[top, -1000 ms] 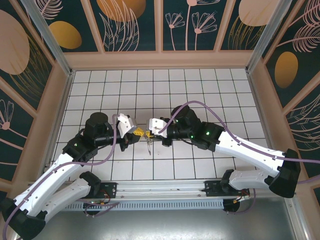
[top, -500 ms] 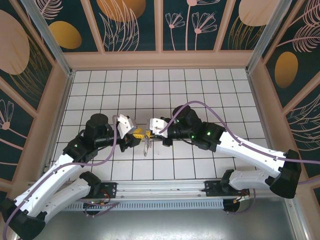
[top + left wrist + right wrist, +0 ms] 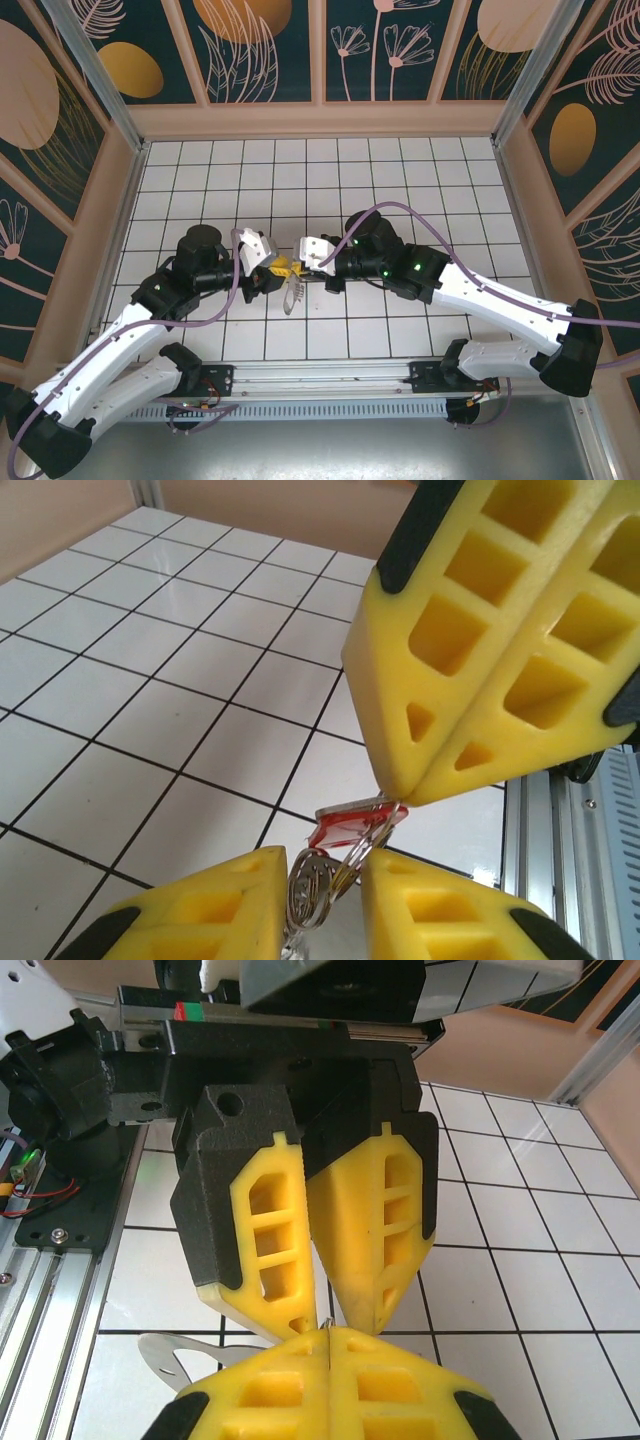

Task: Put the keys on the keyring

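Your right fingers [image 3: 450, 680] pinch shut on the red-headed piece [image 3: 345, 828]; your left fingers [image 3: 220, 900] stand slightly parted around the keys [image 3: 310, 895] — hold the keyring [image 3: 352, 855] steady between both tips, thread slowly

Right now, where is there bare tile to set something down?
Free: the white tiled floor between the arms and the tan back wall, and the near tiles between the left arm and right arm by the metal base rail. Crowded: mid-table, where both jaws meet around the small silvery metal keys and pale grey keyring loop.
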`<control>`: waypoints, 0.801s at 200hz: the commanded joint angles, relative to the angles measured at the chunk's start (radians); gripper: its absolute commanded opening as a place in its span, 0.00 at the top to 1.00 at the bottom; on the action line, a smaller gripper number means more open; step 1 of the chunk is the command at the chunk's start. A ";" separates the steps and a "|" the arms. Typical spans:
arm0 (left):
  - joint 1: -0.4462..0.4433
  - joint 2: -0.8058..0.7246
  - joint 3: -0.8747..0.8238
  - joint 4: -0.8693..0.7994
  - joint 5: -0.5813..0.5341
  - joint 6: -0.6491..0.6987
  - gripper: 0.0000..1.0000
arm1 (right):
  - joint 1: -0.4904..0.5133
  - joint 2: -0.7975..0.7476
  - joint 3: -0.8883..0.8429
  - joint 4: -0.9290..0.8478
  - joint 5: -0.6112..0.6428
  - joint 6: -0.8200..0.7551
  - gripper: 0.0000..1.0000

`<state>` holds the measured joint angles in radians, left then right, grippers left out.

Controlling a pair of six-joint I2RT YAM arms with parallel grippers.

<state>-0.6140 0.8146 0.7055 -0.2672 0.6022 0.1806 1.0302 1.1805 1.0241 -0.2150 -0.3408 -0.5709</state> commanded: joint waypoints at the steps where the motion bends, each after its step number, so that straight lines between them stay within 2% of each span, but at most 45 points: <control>1: -0.004 0.009 -0.002 0.041 0.039 0.015 0.77 | -0.001 -0.028 0.010 0.033 -0.017 -0.011 1.00; 65: -0.011 0.008 -0.009 0.051 0.057 0.016 0.88 | -0.001 -0.027 0.009 0.036 -0.010 -0.006 1.00; 99: -0.010 -0.001 -0.014 0.054 0.061 0.016 1.00 | -0.001 -0.033 0.003 0.043 -0.003 -0.004 1.00; 160: -0.010 -0.034 -0.025 0.071 0.054 0.020 1.00 | -0.001 -0.072 -0.045 0.064 0.021 0.034 1.00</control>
<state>-0.6216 0.8082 0.6933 -0.2394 0.6498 0.1909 1.0286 1.1522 1.0035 -0.2058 -0.3359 -0.5671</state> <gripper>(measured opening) 0.043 0.043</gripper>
